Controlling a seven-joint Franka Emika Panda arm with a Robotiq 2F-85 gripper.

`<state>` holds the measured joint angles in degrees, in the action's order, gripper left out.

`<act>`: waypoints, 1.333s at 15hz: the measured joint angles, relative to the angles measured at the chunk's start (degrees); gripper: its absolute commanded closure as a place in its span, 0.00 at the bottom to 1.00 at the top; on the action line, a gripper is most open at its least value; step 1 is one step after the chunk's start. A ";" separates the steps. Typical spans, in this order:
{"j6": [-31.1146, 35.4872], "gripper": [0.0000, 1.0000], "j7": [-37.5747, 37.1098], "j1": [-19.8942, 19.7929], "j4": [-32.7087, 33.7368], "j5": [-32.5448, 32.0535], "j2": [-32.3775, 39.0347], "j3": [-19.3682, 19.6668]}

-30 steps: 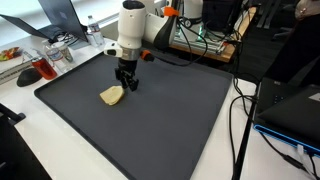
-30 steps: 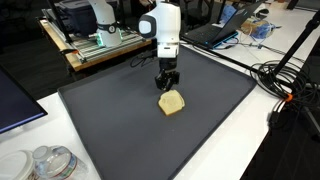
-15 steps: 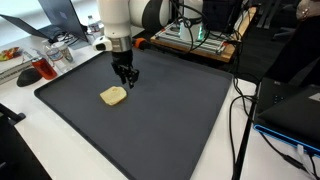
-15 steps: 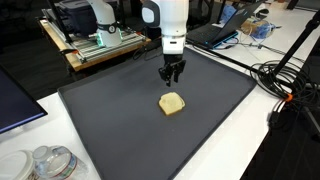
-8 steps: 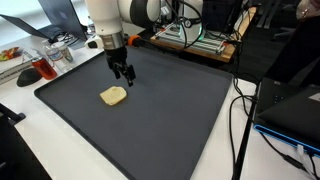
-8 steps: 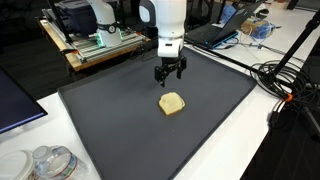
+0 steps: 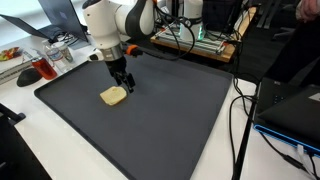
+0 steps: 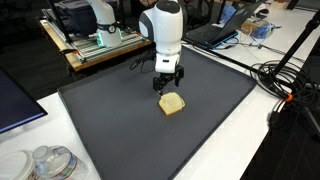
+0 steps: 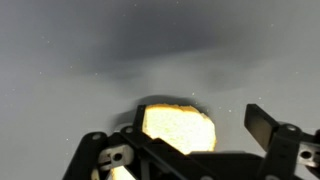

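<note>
I'm hovering my gripper (image 7: 124, 86) just above the yellow bread-like piece (image 7: 113, 96), jaws spread wide and holding nothing. The piece is lying flat on the dark mat (image 7: 180, 120) that covers the table (image 7: 15, 105), toward the mat's far side and well clear of its edges. In both exterior views my fingertips are standing over the piece's far edge, not over its middle. I can't tell whether they are touching it or just clear of it.

In the wrist view the piece (image 9: 178, 128) is sitting between my two fingers (image 9: 262, 125), low in the picture and partly hidden by the gripper body. Nothing else is lying on the mat near it.

My read is that I'm in the approach step, lining up for a pick, with no grasp made yet.

What the next move calls for, as I judge it:
- Shifting a little so the open jaws are centred over the piece.
- Going straight down until the fingertips are almost on the mat, one on each side.
- Closing only then.

The piece is low and flat, so a shallow descent would probably close over the top of it. An off-centre one would likely just push it along the mat.
</note>
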<state>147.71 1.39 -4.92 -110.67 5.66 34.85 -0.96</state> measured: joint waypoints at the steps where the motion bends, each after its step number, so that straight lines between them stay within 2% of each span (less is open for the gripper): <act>1: 0.00 0.00 0.00 -0.01 0.63 0.00 0.99 0.14; 12: 0.00 0.00 -0.89 0.23 5.30 -0.18 5.06 1.67; 13: 0.00 0.05 -1.04 0.36 5.78 -0.25 5.25 1.78; 14: 0.00 0.26 -1.28 0.57 6.20 -0.40 5.44 1.93; 16: 0.00 0.31 -1.91 1.21 6.85 -0.85 5.76 2.42; 20: -0.06 0.61 -3.29 3.03 7.92 -2.35 6.38 3.91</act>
<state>147.65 -1.90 -1.89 -102.76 3.31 41.24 2.95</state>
